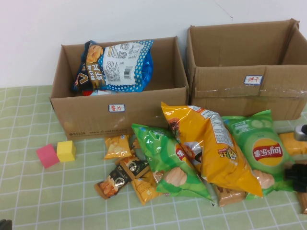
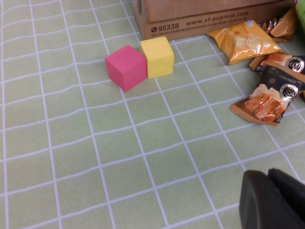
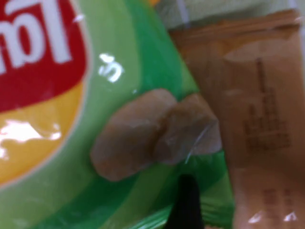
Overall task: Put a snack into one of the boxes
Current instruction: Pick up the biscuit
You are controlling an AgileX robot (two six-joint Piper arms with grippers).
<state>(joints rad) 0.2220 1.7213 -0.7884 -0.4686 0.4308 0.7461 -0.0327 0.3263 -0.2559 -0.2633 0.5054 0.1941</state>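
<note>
Two brown cardboard boxes stand at the back: the left box holds a blue-and-white chips bag, and the wider taped right box shows nothing inside. In front lies a heap of snacks: a green bag, a yellow bag and a green Lay's bag. My right gripper is low at the table's right edge, open, right over the Lay's bag; one dark finger shows against it and grips nothing. My left gripper is shut and empty above bare cloth at the near left.
A pink cube and a yellow cube sit side by side left of the heap, in front of the left box. Small orange and dark packets lie near the middle. A brown packet lies beside the Lay's bag.
</note>
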